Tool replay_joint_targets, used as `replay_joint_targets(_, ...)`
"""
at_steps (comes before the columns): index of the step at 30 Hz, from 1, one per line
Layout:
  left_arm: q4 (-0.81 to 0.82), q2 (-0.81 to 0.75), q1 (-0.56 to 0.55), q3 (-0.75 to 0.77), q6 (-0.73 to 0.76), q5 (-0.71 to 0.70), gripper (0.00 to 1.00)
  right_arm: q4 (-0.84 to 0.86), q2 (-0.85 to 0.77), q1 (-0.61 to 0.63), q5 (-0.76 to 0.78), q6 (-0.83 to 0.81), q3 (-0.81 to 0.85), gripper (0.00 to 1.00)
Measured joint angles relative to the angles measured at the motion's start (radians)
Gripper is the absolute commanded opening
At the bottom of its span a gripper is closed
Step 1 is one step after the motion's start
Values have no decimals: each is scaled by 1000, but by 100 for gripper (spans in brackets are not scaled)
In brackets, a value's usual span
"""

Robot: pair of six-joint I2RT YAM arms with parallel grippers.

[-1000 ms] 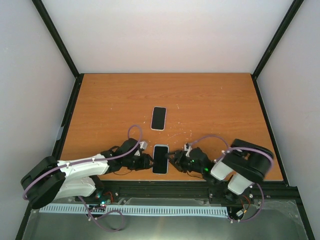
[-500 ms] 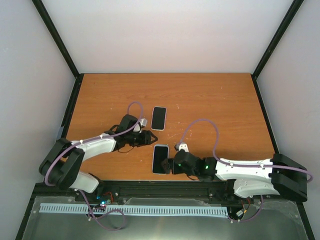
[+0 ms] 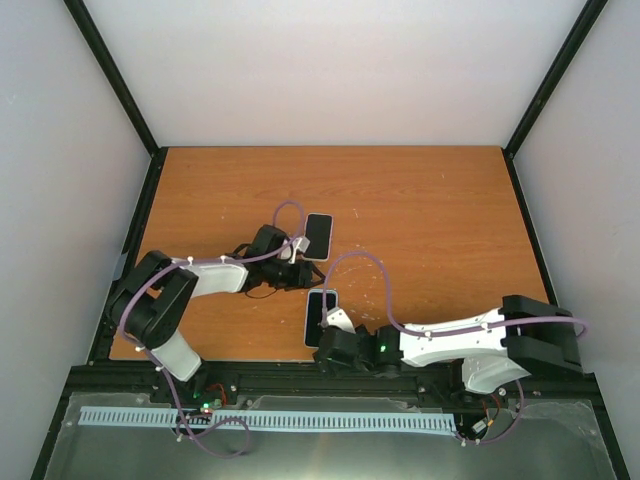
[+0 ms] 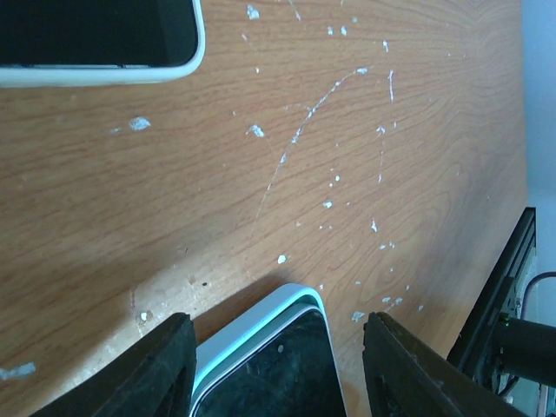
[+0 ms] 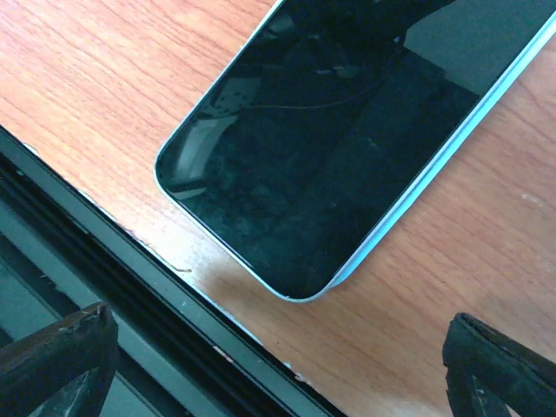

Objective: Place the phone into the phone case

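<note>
R end effector [image 3: 324, 346] reached phone [image 3: 320, 312], open

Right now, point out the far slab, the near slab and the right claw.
far slab [image 3: 319, 234], top view, middle of its dark face.
near slab [image 5: 347, 148], right wrist view, dark face near its corner.
right claw [image 5: 280, 330], right wrist view, gap midway between fingertips.
</note>
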Motion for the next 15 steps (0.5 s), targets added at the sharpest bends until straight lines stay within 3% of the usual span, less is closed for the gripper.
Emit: replay_joint_targets(15,62,95,0,0,23,87,51,-69,112,8,102,-46,50,97)
